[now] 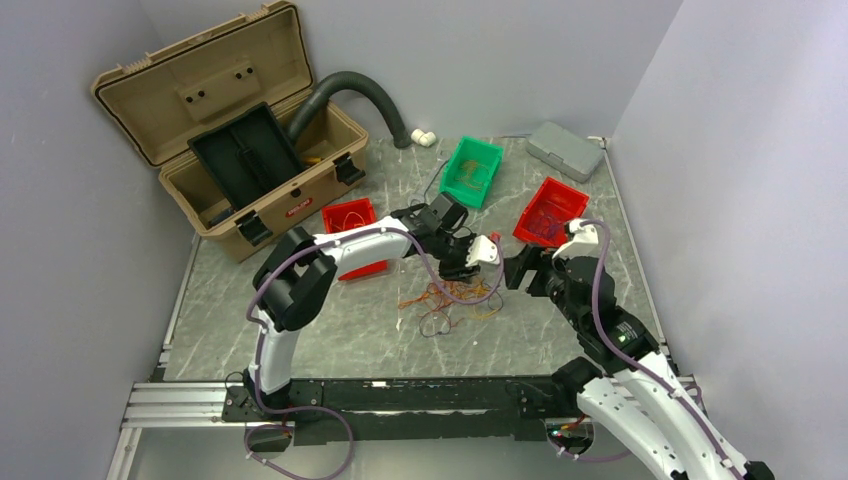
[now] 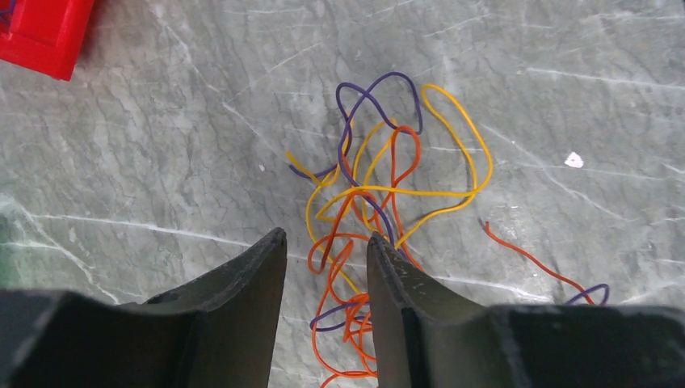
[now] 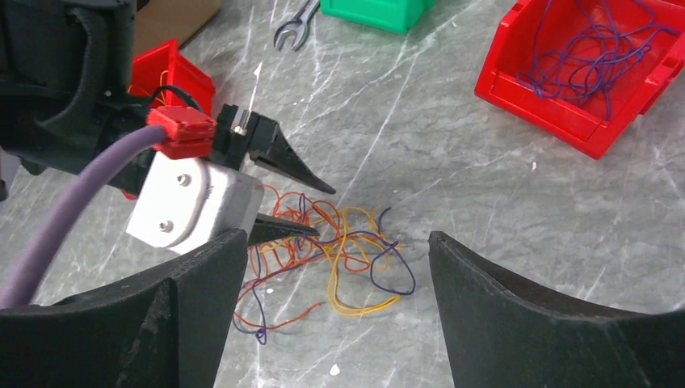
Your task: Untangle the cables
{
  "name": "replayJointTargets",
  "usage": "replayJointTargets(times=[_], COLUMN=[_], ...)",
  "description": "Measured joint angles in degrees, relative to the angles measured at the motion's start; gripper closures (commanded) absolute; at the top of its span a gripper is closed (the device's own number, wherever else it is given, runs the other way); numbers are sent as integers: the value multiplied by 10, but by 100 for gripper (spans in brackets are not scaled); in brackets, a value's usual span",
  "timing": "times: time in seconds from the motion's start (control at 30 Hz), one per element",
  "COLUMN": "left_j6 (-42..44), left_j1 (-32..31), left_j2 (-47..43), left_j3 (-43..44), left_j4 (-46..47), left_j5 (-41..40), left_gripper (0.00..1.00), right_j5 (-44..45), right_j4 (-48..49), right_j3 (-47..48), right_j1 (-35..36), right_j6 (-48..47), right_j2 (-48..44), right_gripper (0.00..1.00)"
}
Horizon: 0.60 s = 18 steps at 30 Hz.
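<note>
Two pairs of jaws are pictured: those of the left gripper [image 2: 327,238] are set narrowly apart with orange strands between them, those of the right gripper [image 3: 338,235] spread wide. The cables [image 2: 380,190] — orange, yellow and purple — are heaped near the middle of the table [image 1: 330,330]; more are seen in a red bin [image 3: 549,109] toward its right edge.

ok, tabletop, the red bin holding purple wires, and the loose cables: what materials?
Tabletop: grey stone or marble-print laminate, white veining, dull sheen; cannot tell which. Red bin: moulded plastic, uniform colour, glossy edges. Cables: probably thin wire in coloured plastic insulation, smooth, holding loose curls.
</note>
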Motion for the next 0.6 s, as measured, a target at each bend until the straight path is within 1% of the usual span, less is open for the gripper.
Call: replayJointTargets(times=[0.03, 0.07, 0.1, 0.17, 0.2, 0.33, 0.43, 0.5, 0.6], left_j6=[0, -1, -3, -8, -10, -12, -18, -31, -61], left_j1=[0, -1, -1, -2, -3, -12, -24, -29, -34], left_j2=[3, 5, 5, 5, 6, 6, -16, -40, -77], left_j3=[-1, -3, -8, -14, -14, -18, -75, -118, -145], left_j4=[7, 13, 22, 32, 33, 43, 94, 105, 109], left_j5=[-4, -7, -11, -16, -17, -35, -54, -59, -65], left_gripper=[57, 67, 80, 97, 100, 100, 100, 100, 100], right_j5=[1, 2, 2, 3, 4, 4, 4, 4, 2], right_j4=[-4, -7, -8, -10, -10, -11, -11, -11, -11], right_j3=[2, 3, 4, 7, 8, 9, 9, 7, -8], right_j1=[0, 0, 0, 0, 0, 0, 0, 0, 0], right_j6=[0, 0, 0, 0, 0, 1, 2, 7, 14], right_j2=[-2, -5, -8, -12, -14, -15, -15, -16, -23], right_gripper=[15, 15, 15, 15, 15, 15, 15, 15, 15])
